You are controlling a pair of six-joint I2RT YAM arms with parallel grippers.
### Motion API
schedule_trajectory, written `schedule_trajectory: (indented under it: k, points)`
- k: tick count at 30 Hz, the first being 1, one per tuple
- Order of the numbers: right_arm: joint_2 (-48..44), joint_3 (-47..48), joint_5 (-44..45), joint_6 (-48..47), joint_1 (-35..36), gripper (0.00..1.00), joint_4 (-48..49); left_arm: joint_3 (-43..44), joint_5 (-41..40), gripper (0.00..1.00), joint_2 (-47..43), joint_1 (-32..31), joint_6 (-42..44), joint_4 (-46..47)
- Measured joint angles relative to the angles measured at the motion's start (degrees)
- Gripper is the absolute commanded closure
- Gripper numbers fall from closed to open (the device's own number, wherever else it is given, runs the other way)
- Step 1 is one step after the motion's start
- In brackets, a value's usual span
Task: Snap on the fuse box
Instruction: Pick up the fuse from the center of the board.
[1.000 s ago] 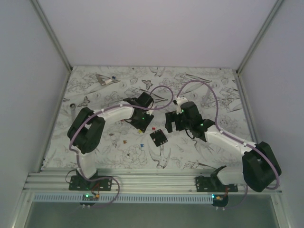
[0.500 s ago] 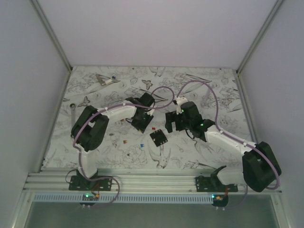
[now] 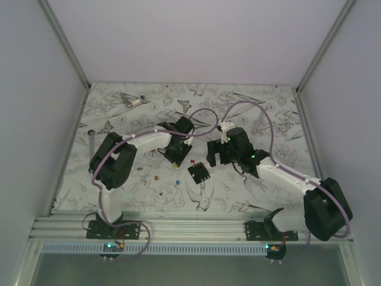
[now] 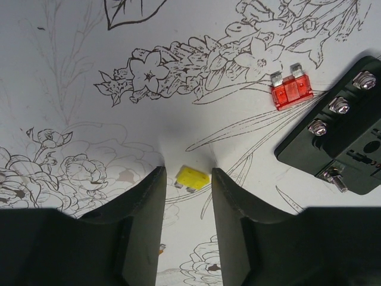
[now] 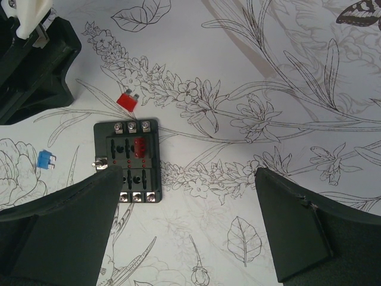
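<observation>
Seemingly fetching a fuse: straddling a small yellow plastic blade fuse [image 4: 192,178], left of the black square plastic fuse box [image 5: 127,161] lying flat on the surface [image 4: 89,59], with the left claw [image 4: 187,170] narrowly apart, holding the right claw [image 5: 187,179] wide apart, empty, up beside that box, next needing a pinch.

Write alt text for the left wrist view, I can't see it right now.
The left tool, open, straddles a small yellow fuse lying on the flower-printed table. A red fuse lies upper right, beside a corner of the black fuse box at the right edge.
</observation>
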Motion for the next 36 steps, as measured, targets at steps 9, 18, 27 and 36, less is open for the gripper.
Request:
schedule_trajectory:
  k: [9,18,27,36]
  points:
    - [0.0,0.0,-0.2,0.0,0.0,0.0,0.02,0.0,2.99,0.58,0.0,0.0,2.1,-0.04]
    - [0.0,0.0,-0.2,0.02,0.0,0.01,0.02,-0.02,4.55,0.6,0.0,0.0,3.72,-0.39]
    - [0.0,-0.09,-0.2,0.02,0.0,0.0,0.04,-0.46,4.74,0.59,-0.33,0.0,5.03,-2.25]
    - [0.0,-0.15,-0.2,0.13,0.0,0.0,0.04,-0.37,4.46,0.61,-0.28,-0.11,5.16,-3.06]
